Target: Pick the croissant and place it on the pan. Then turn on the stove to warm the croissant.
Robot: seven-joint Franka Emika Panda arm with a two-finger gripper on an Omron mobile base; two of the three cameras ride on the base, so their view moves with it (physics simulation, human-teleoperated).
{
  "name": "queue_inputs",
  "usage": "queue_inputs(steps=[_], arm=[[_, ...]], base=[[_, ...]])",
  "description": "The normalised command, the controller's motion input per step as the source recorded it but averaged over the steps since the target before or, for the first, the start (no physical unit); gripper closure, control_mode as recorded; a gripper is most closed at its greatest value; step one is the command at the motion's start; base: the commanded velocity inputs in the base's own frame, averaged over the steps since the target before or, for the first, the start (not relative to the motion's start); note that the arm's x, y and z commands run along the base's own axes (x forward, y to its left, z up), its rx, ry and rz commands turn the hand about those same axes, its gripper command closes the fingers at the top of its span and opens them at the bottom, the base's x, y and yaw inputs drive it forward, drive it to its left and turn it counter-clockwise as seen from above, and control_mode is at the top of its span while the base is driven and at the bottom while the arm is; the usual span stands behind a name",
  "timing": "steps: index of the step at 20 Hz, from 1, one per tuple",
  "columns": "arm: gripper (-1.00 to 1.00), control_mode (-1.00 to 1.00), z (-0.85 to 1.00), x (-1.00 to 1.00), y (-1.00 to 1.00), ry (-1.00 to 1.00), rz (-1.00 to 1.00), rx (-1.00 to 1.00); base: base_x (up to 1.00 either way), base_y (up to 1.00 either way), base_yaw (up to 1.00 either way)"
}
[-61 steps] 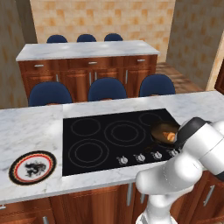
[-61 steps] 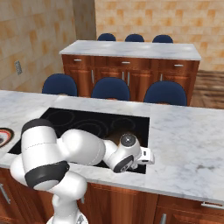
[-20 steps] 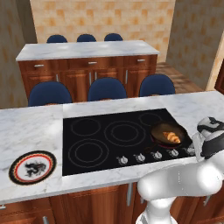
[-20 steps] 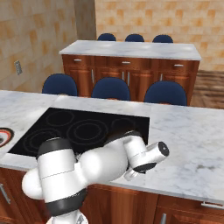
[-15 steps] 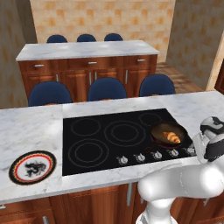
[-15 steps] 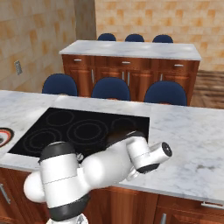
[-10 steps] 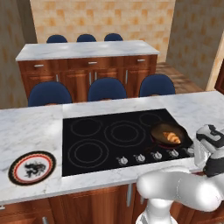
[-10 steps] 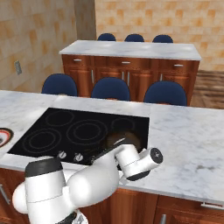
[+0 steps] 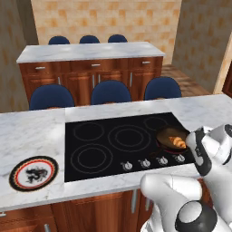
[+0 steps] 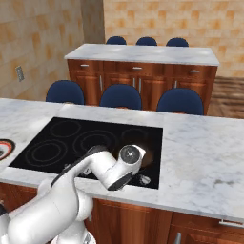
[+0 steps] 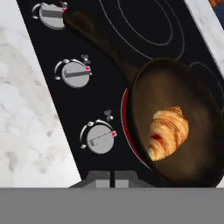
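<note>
Croissant lies inside the pan, slightly off centre, flat on the pan floor. Pan sits on the stove at its right front burner; a red glow shows at the pan's edge in the hand view, so the burner looks lit (judgement). Pan handle runs across the glass toward the far knobs.

Gripper: fingers shut together, nothing between them, just beside the nearest knob but not on it.

Handling, judged:
- Croissant: light, soft, flaky, crushes easily. If re-gripped, take it across the thick middle, gently.
- Pan: stiff, heavier, smooth. Hold by the handle.
- Knob: small, rigid, smooth metal; pinch across its body and twist.

Placement looks done; heating appears on.
</note>
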Motion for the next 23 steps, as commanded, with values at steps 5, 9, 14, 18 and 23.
queue_inputs(steps=[5, 9, 14, 18, 23], arm=[[1.00, -1.00, -0.21, -0.78, 0.58, -0.04, -0.02, -0.20], [1.00, -1.00, -0.67, -1.00, 0.51, 0.00, -0.06, -0.14], [1.00, -1.00, -0.88, -1.00, 0.59, 0.00, -0.07, -0.16], [1.00, -1.00, -1.00, -1.00, 0.80, 0.01, -0.01, -0.20], [1.00, -1.00, -1.00, -1.00, 0.99, 0.07, 0.00, -0.22]], base=[[0.00, 0.00, 0.00], [0.00, 0.00, 0.00], [0.00, 0.00, 0.00], [0.00, 0.00, 0.00], [0.00, 0.00, 0.00]])
